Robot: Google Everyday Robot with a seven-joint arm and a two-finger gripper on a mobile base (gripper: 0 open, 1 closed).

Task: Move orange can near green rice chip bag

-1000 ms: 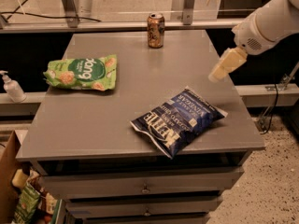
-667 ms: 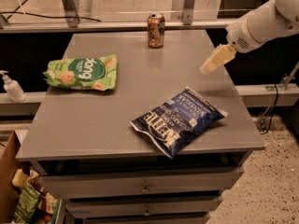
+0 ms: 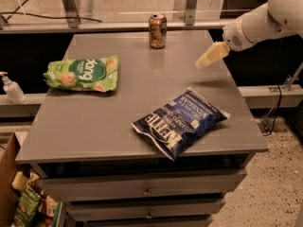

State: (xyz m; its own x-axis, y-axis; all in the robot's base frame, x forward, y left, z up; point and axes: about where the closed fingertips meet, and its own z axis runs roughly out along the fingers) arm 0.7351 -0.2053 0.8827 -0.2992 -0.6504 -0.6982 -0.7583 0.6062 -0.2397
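We see the small orange-brown metal can upright at the 12 o'clock edge of a grey drawer cabinet, well apart from the light green crinkly rice chip bag at 9 o'clock. A dark blue Kettle chip bag lies toward 5 o'clock, and the floor is speckled. The cream gripper hovers at 2 o'clock, holding nothing; whether it is open we cannot tell.

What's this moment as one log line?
gripper: over table right side | orange can: upright, far edge | green rice chip bag: lying left
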